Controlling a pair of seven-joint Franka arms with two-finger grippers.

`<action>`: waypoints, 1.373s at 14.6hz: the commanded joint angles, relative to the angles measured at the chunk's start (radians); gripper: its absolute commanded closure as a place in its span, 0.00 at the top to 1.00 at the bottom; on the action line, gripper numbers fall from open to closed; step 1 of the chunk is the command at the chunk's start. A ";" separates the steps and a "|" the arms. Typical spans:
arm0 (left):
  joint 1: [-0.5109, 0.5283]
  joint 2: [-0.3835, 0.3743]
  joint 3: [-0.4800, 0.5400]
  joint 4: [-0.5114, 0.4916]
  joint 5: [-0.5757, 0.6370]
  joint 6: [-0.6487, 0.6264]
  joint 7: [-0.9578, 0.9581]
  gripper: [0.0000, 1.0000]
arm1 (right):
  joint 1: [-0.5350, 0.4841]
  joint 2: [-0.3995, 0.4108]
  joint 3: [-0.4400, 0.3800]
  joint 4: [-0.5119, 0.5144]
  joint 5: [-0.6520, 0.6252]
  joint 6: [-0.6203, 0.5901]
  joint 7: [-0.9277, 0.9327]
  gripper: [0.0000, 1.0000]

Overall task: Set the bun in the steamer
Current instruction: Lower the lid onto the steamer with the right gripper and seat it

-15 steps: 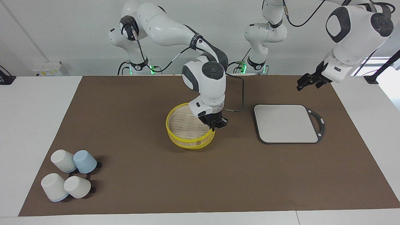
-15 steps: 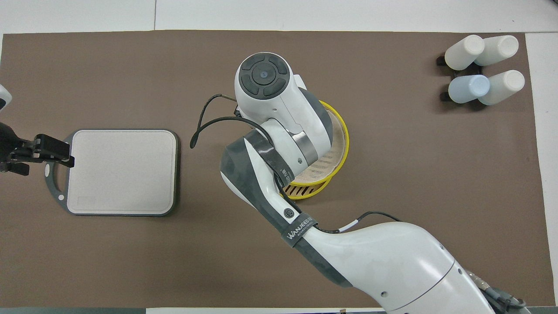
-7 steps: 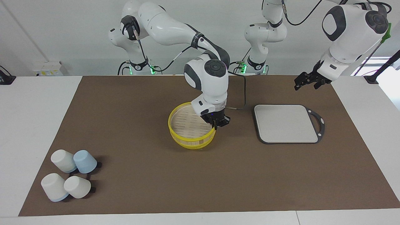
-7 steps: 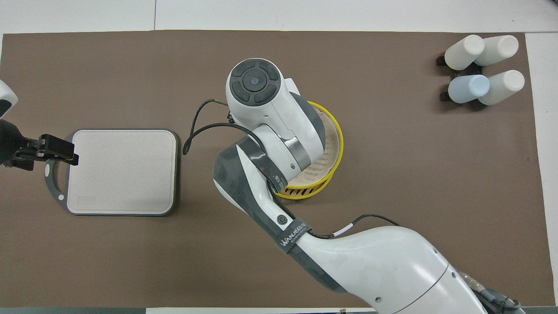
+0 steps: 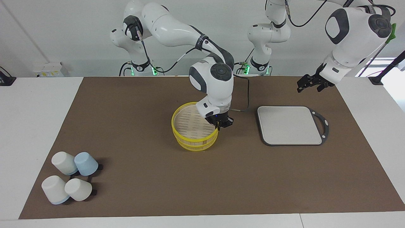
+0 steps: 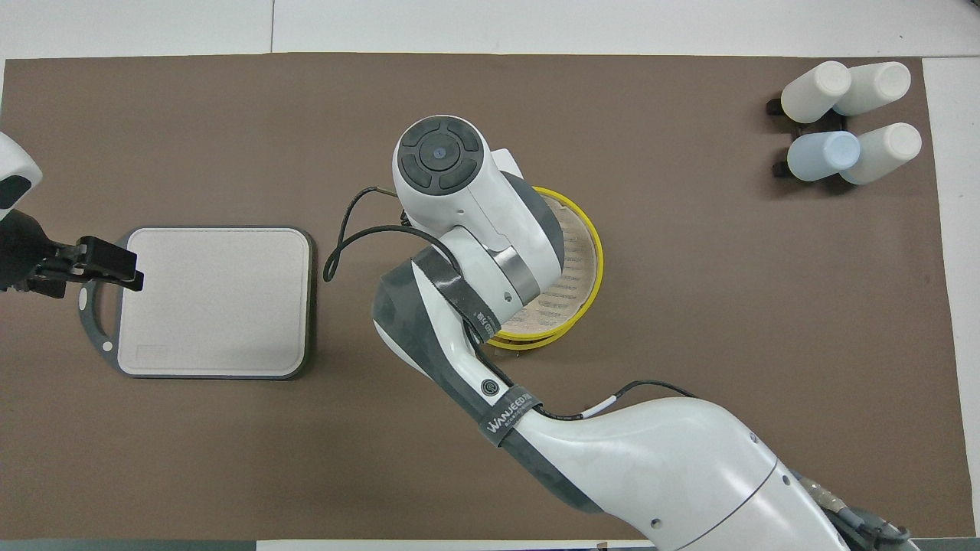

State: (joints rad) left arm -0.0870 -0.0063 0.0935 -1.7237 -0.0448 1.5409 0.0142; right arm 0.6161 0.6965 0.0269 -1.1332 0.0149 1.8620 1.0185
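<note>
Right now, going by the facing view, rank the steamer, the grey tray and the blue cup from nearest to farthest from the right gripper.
1. Steamer: the right gripper is shut on its rim, mid-table.
2. Grey tray: beside the steamer, toward the left arm's end.
3. Blue cup: among the white cups, at the right arm's end, farther from the robots.

yellow-rimmed slatted steamer point(image 5: 193, 139), grey tray point(image 5: 289, 125), brown mat point(image 5: 142, 110), white and blue cups point(image 5: 71, 179).
</note>
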 commanded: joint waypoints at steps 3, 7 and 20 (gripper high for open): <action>0.007 -0.011 -0.012 -0.025 0.019 0.027 0.012 1.00 | -0.006 -0.031 0.002 -0.045 0.016 0.017 -0.021 0.00; 0.006 -0.011 -0.014 -0.025 0.019 0.024 0.010 1.00 | -0.003 -0.031 0.002 -0.045 0.020 0.013 -0.017 0.00; 0.001 -0.011 -0.015 -0.025 0.019 0.024 0.009 1.00 | 0.011 -0.052 0.007 -0.094 0.022 0.022 -0.011 0.00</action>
State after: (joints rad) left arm -0.0870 -0.0062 0.0838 -1.7255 -0.0448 1.5423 0.0147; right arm 0.6270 0.6769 0.0315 -1.1721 0.0203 1.8634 1.0181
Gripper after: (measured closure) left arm 0.000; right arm 0.907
